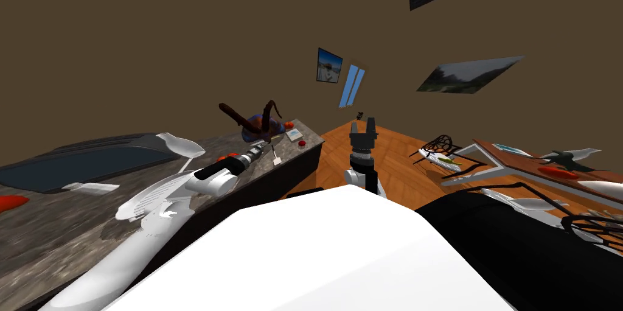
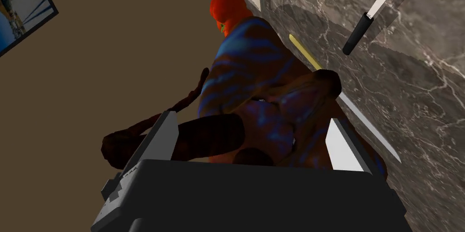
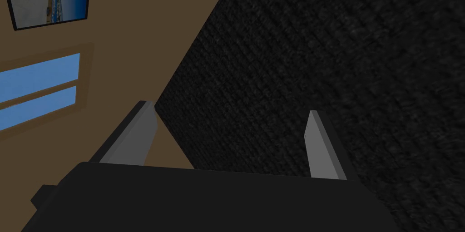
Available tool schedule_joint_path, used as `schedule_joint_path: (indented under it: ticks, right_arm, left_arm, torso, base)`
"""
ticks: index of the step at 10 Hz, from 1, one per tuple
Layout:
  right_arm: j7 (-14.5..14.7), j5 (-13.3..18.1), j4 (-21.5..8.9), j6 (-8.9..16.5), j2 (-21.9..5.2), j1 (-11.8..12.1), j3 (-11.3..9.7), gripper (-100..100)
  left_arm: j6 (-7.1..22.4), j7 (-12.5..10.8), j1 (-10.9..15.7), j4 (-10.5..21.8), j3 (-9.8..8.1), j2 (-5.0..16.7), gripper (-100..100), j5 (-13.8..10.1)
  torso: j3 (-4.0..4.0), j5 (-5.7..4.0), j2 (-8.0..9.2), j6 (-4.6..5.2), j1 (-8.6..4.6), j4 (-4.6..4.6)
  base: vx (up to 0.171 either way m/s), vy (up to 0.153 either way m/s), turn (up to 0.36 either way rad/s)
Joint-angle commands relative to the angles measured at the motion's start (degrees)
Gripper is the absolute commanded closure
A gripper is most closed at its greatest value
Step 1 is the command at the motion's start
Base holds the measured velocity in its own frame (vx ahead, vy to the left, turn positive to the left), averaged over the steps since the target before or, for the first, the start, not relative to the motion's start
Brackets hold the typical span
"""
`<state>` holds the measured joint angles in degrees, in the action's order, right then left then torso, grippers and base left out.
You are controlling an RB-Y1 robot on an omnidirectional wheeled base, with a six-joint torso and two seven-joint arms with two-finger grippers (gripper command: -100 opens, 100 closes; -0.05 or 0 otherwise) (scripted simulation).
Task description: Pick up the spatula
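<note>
A black-handled utensil, which I take for the spatula, lies beside a blue and brown striped object (image 2: 247,70) with a red top on the grey marbled counter (image 1: 73,222). My left gripper (image 2: 250,116) is open, its fingers on either side of that striped object, and a brown limb of it passes behind one finger (image 2: 159,140). From the head camera the left gripper (image 1: 263,145) reaches over the counter's far end, under two dark brown limbs (image 1: 234,115) that stick up. My right gripper (image 1: 363,121) is raised above the wood floor and stands open (image 3: 229,109).
The black-handled spatula (image 2: 358,34) and a thin yellow stick (image 2: 304,52) lie on the counter past the striped object. A small book (image 1: 294,135) and a red item (image 1: 301,145) sit at the counter's end. A table (image 1: 517,167) with wire chairs is to the right.
</note>
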<state>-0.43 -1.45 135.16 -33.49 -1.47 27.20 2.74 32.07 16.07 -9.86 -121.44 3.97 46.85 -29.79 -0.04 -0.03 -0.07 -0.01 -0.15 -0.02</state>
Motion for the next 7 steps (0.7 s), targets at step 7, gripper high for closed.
schedule_joint_path:
  ticks: [7]
  right_arm:
    - [0.0, 0.0, 0.0, 0.0, 0.0, 0.0, 0.0, 0]
  left_arm:
    - [10.8, 2.4, 0.4, 3.3, 1.28, 7.9, -100, -6.0]
  torso:
    - [-0.01, -0.01, -0.03, -0.01, -0.05, -0.01]
  base:
    - [0.032, -0.041, -0.104]
